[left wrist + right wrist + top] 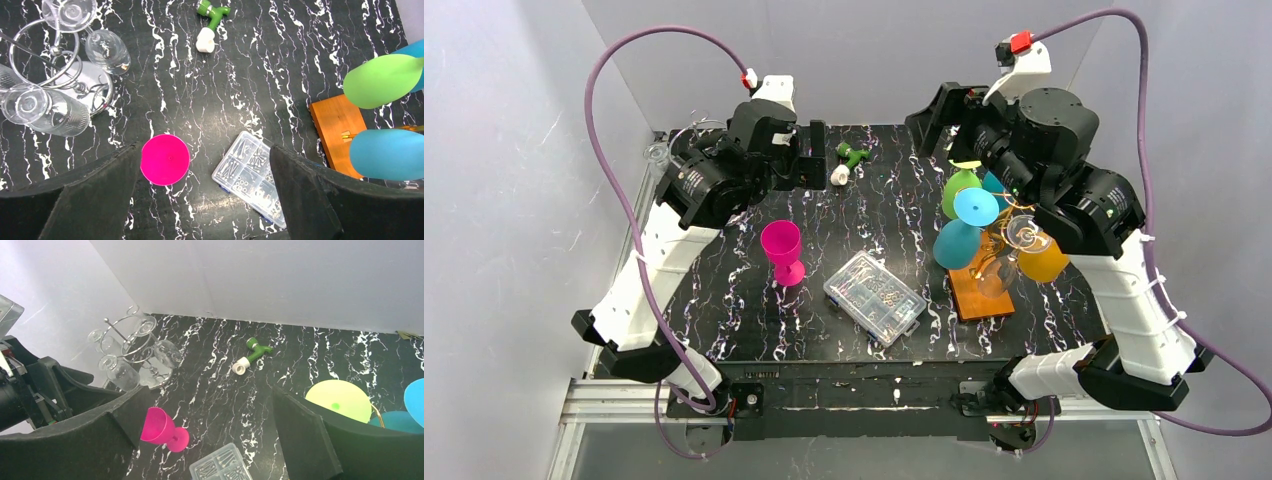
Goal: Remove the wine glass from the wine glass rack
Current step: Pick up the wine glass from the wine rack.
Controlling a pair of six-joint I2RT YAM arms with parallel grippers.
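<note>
The wine glass rack, golden wire (pixel 1009 215) on an orange-brown wooden base (pixel 979 290), stands at the right. Green (pixel 961 190), teal (pixel 956 243), orange (pixel 1044 262) and clear (pixel 999 272) glasses hang on it. A pink wine glass (pixel 782 250) stands upright on the table left of the rack; it also shows in the left wrist view (pixel 165 159) and the right wrist view (pixel 160 426). My left gripper (pixel 809 155) is open and empty, high over the table (pixel 205 200). My right gripper (pixel 939 118) is open and empty, high over the table.
A clear plastic compartment box (pixel 874 297) lies near the middle front. A green and white toy (pixel 849 160) lies at the back. A silver wire rack with clear glasses (pixel 669 150) stands at the far left corner. Grey walls close in the table.
</note>
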